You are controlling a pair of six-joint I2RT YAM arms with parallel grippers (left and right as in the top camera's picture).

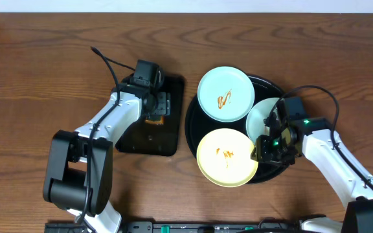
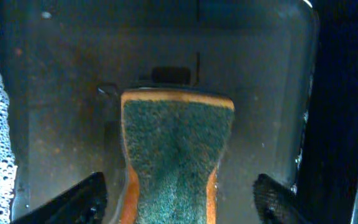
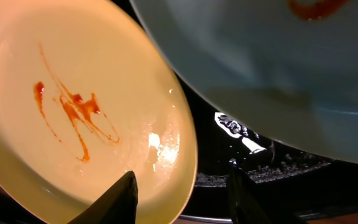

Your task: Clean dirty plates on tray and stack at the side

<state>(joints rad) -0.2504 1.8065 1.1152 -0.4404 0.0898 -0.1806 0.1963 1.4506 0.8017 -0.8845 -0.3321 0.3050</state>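
Observation:
Three plates lie on the round black tray (image 1: 193,129). A mint plate (image 1: 224,94) with a sauce squiggle is at the back. A second mint plate (image 1: 263,115) is partly under my right arm. The yellow plate (image 1: 226,157) with sauce is at the front. My right gripper (image 1: 263,149) is open, its fingers astride the yellow plate's right rim. In the right wrist view the gripper (image 3: 182,186) has one finger over the yellow plate (image 3: 73,106) and one over the tray (image 3: 272,168). My left gripper (image 2: 179,183) is open, one finger on each side of a green-topped orange sponge (image 2: 178,143).
The sponge lies in a smaller rectangular black tray (image 1: 149,139) left of the round tray; my left gripper (image 1: 153,103) hovers over it. In the right wrist view the second mint plate (image 3: 260,62) meets the yellow plate's edge. Brown wooden table all around.

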